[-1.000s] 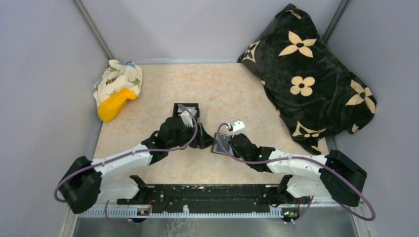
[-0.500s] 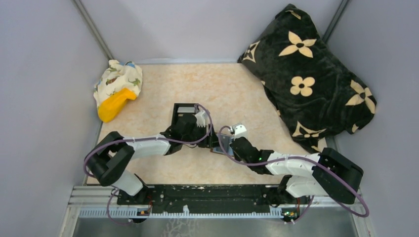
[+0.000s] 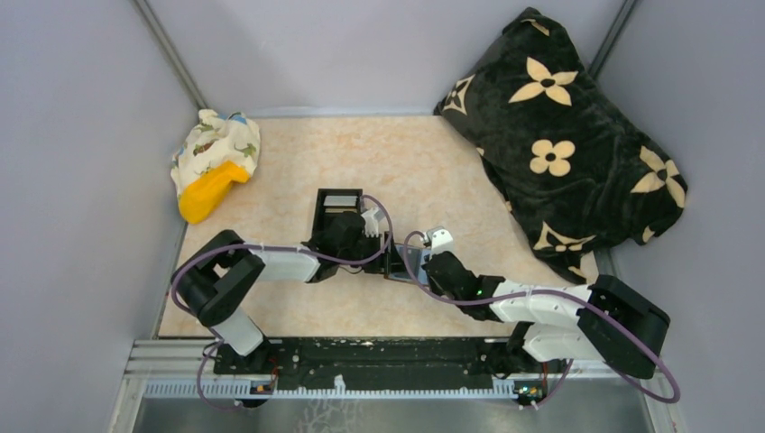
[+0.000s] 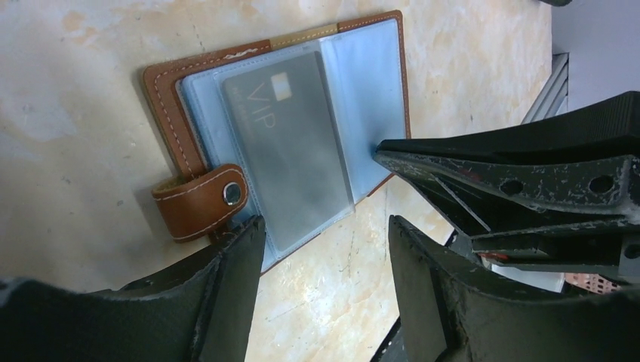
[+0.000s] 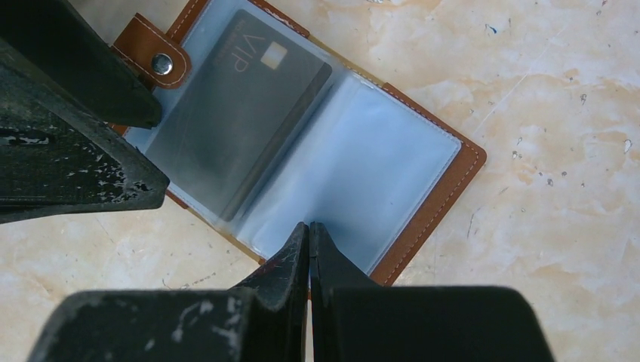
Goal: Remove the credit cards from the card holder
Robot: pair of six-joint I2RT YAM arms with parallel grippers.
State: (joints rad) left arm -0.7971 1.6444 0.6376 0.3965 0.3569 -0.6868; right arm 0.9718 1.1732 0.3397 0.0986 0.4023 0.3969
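The card holder (image 5: 445, 196) lies open and flat on the table, brown leather with blue-grey clear sleeves; from above only a sliver of the card holder (image 3: 406, 260) shows between the two wrists. A grey credit card (image 5: 238, 113) marked VIP sits inside the left sleeve. The snap tab (image 4: 200, 204) sticks out at that side. My right gripper (image 5: 308, 226) is shut, its tips pressing on the empty right sleeve. My left gripper (image 4: 324, 226) is open at the card side's edge, one finger by the tab and the other over bare table, nothing between them.
A black blanket with cream flowers (image 3: 577, 135) fills the back right corner. A patterned cloth around a yellow object (image 3: 215, 162) lies at the back left. A small black box (image 3: 338, 200) stands just behind the left wrist. Grey walls close the table in.
My left arm has folded and brought its gripper in low beside the card holder, jaws a little narrower. The right gripper stays shut on the sleeve, hardly moved.
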